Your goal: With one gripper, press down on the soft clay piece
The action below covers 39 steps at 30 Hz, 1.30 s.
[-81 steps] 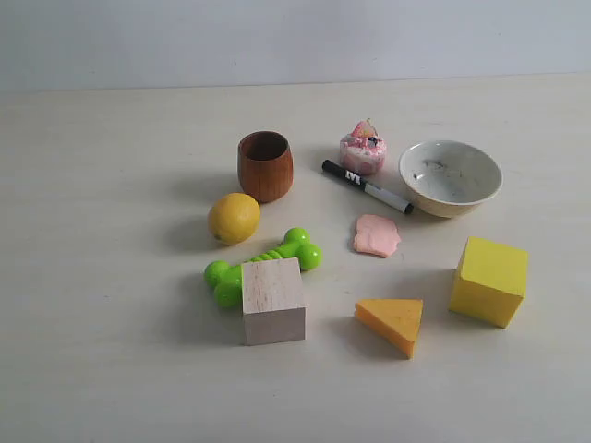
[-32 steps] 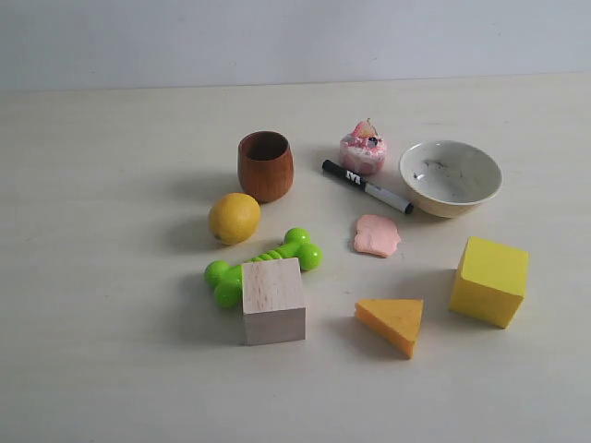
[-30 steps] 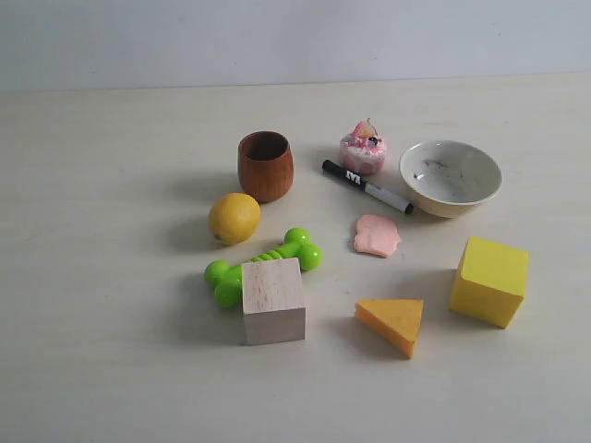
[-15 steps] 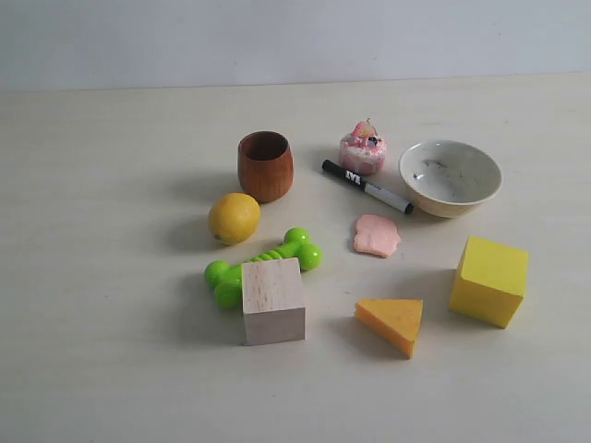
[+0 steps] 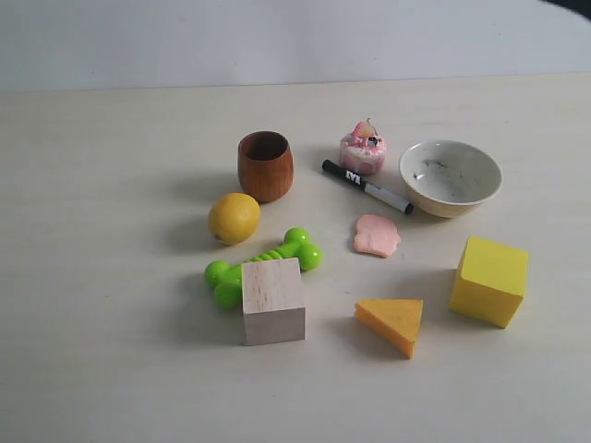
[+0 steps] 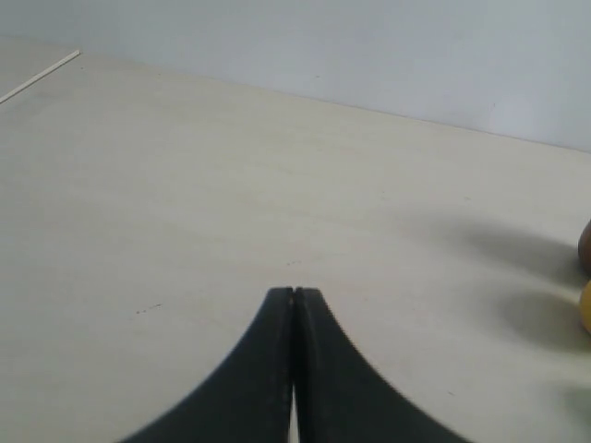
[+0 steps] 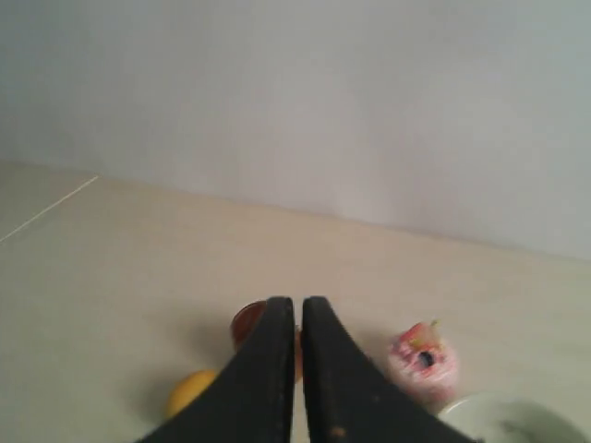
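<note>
The soft clay piece (image 5: pixel 377 235), a flat salmon-pink blob, lies on the table between the black marker (image 5: pixel 367 185) and the orange wedge (image 5: pixel 391 322); nothing touches it. In the left wrist view my left gripper (image 6: pixel 294 292) is shut and empty over bare table. My right gripper (image 7: pixel 297 301) hangs high above the table, its fingers nearly together with only a thin slit and nothing between them. The clay does not show in either wrist view. A dark sliver of an arm (image 5: pixel 571 4) sits in the exterior view's top right corner.
Around the clay stand a white bowl (image 5: pixel 450 177), a pink cupcake toy (image 5: pixel 363 149), a wooden cup (image 5: pixel 265 165), a lemon (image 5: pixel 234 218), a green bone toy (image 5: pixel 263 265), a wooden cube (image 5: pixel 273 300) and a yellow cube (image 5: pixel 488 281).
A dark piece of an arm has come into the exterior view's top right corner. The objects on the table have not moved.
</note>
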Each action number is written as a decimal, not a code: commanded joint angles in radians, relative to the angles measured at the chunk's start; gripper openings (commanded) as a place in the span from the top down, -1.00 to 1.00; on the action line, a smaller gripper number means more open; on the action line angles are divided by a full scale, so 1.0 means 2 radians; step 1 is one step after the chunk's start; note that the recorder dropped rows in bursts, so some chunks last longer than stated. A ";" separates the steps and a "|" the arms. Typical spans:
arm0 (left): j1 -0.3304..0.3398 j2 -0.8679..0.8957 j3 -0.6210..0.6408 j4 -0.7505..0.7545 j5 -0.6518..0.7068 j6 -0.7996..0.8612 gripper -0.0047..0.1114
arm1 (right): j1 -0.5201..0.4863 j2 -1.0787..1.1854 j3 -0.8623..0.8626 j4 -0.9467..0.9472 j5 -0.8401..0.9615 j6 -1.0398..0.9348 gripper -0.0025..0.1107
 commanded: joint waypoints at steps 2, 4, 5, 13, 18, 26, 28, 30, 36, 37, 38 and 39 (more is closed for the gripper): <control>-0.003 -0.003 0.000 0.001 -0.004 -0.001 0.92 | 0.058 0.078 -0.006 -0.007 -0.006 0.026 0.86; -0.003 -0.003 0.000 0.001 -0.004 -0.001 0.92 | 0.067 0.100 -0.006 -0.007 -0.018 0.026 0.86; -0.003 -0.003 0.000 0.001 -0.004 -0.001 0.92 | 0.069 0.110 -0.006 0.006 -0.035 0.033 0.86; -0.003 -0.003 0.000 0.001 -0.004 -0.001 0.92 | 0.069 0.133 -0.006 0.109 -0.089 0.031 0.86; -0.003 -0.003 0.000 0.001 -0.004 -0.001 0.92 | 0.069 0.133 -0.006 0.164 -0.054 0.030 0.86; -0.003 -0.003 0.000 0.001 -0.004 -0.001 0.92 | 0.069 0.133 -0.006 0.262 0.013 -0.054 0.86; -0.003 -0.003 0.000 0.001 -0.004 -0.001 0.92 | 0.069 0.133 -0.013 0.258 0.024 -0.079 0.86; -0.003 -0.003 0.000 0.001 -0.004 -0.001 0.92 | 0.069 0.133 -0.023 0.234 0.055 -0.075 0.86; -0.003 -0.003 0.000 0.001 -0.004 -0.001 0.92 | 0.069 0.133 -0.055 0.018 0.142 0.002 0.86; -0.003 -0.003 0.000 0.001 -0.004 -0.001 0.92 | 0.069 0.134 -0.058 -0.007 0.144 0.034 0.86; -0.003 -0.003 0.000 0.001 -0.004 -0.001 0.92 | 0.069 0.134 -0.060 -0.007 0.144 0.061 0.86; -0.003 -0.003 0.000 0.001 -0.004 -0.001 0.92 | 0.071 0.134 -0.060 -0.007 0.139 0.062 0.86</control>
